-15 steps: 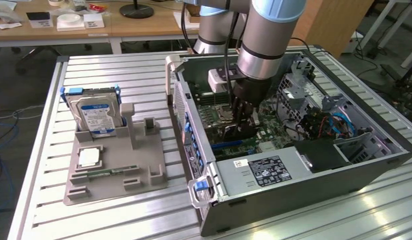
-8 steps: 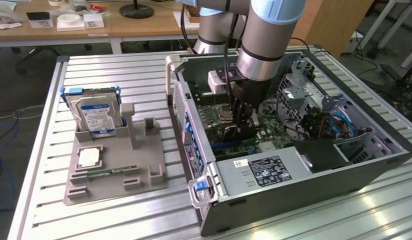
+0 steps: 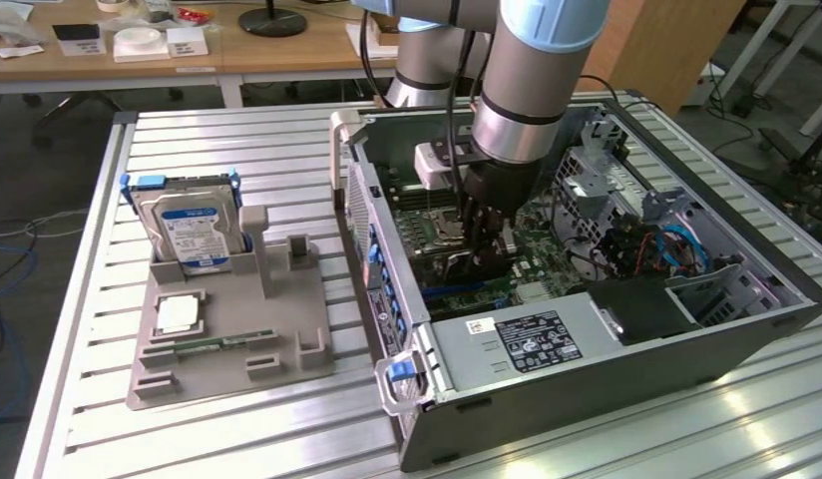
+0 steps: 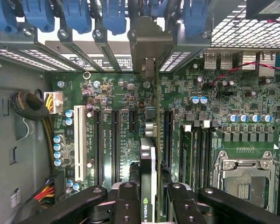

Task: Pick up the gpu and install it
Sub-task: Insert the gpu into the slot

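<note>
Silver-grey arm [image 3: 525, 90] w/ pale blue caps, black screwed pincer [image 4: 149, 200].

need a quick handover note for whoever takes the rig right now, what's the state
Claw: shut on the gpu, held edge-on inside the open computer case.
Gpu: above the motherboard, bracket end toward the rear slot covers; whether it is seated in a slot cannot be told.
Done: gpu picked up and brought into the case.
Left: seating it and letting go.
Hard drive stands in the grey holder outside.
</note>
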Action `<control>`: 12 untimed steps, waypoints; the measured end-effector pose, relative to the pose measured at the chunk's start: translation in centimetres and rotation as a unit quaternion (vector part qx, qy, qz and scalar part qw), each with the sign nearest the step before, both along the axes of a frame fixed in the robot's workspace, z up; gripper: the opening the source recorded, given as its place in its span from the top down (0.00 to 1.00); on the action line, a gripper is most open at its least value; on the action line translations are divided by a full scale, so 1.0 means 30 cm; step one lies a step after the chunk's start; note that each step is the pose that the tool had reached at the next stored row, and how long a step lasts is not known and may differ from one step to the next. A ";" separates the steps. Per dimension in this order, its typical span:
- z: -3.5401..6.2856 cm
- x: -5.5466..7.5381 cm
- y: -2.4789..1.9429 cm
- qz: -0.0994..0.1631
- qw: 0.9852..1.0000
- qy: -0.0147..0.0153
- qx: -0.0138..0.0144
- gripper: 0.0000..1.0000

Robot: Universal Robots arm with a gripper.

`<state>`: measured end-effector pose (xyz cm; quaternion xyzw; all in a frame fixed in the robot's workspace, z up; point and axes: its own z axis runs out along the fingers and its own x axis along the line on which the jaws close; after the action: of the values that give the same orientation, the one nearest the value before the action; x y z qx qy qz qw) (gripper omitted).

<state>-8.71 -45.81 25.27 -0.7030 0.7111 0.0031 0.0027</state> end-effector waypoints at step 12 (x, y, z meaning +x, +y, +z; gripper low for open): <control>-0.007 0.000 0.000 0.000 1.000 0.000 0.000 0.73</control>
<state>-8.71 -45.81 25.07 -0.7030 0.7111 0.0032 0.0027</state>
